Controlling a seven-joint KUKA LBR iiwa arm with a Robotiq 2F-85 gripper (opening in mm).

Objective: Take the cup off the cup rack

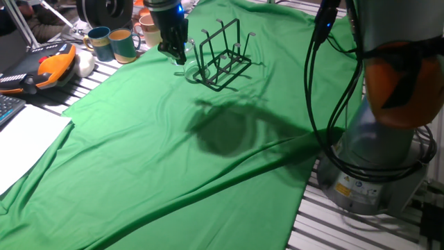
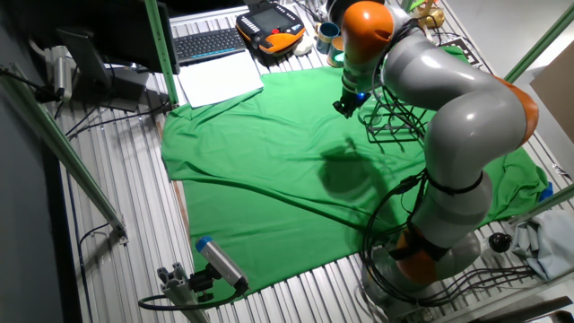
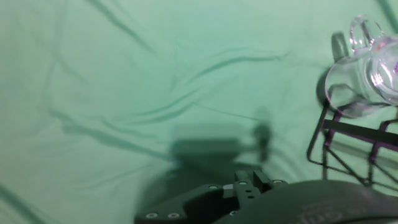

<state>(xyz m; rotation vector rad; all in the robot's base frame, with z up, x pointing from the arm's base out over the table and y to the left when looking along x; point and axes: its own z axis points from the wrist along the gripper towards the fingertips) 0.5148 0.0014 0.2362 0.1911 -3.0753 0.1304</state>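
Note:
The cup (image 3: 367, 68) is a clear glass mug with a side handle. It hangs tilted on the corner of the black wire cup rack (image 3: 354, 137) at the right edge of the hand view. In one fixed view the cup (image 1: 192, 71) shows faintly at the rack's (image 1: 223, 54) near-left end. My gripper (image 1: 173, 54) hovers just left of the rack and cup, not touching either. Its two fingertips are shut with nothing thick between them. In the other fixed view the gripper (image 2: 346, 108) is beside the rack (image 2: 395, 121); the cup cannot be made out there.
A wrinkled green cloth (image 1: 173, 173) covers the table. Two teal-and-tan mugs (image 1: 111, 43) and a pinkish-cream mug (image 1: 147, 31) stand behind the gripper. An orange pendant (image 1: 52, 66) and white paper (image 1: 28, 139) lie at the left. The robot base (image 1: 374, 167) stands at the right.

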